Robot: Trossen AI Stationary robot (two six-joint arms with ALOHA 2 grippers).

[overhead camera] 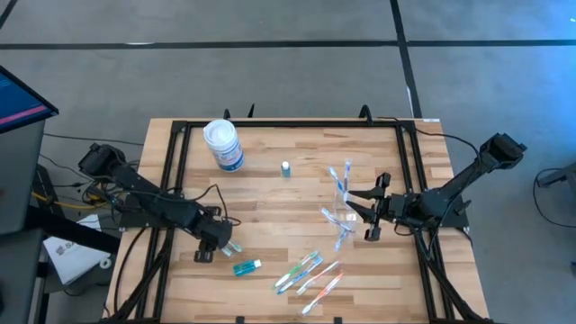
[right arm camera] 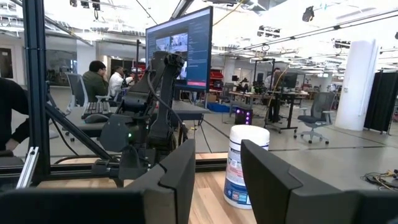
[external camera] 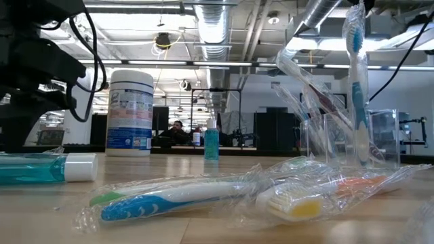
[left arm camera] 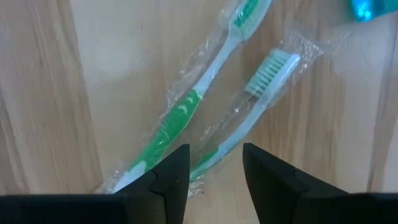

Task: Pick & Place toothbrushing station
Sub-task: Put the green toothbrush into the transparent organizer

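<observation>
Two wrapped green toothbrushes (left arm camera: 186,106) (left arm camera: 264,87) lie flat on the wooden table (overhead camera: 270,202) at its near left. My left gripper (left arm camera: 214,165) points down over them, open. Its fingers stand on either side of the handle of one; I cannot tell whether they touch it. A teal tube (overhead camera: 246,266) lies beside them. The clear cup (overhead camera: 342,214) stands right of centre, with toothbrushes (external camera: 356,81) leaning in it. My right gripper (overhead camera: 367,212) is held level just right of the cup, open, with nothing between its fingers (right arm camera: 214,168). Several wrapped toothbrushes (overhead camera: 306,273) lie near the front edge.
A white canister with a blue label (overhead camera: 223,144) stands at the far left of the table, and a small teal bottle (overhead camera: 285,168) at far centre. A black frame (overhead camera: 175,171) borders the table. Bare wood shows between the canister and the cup.
</observation>
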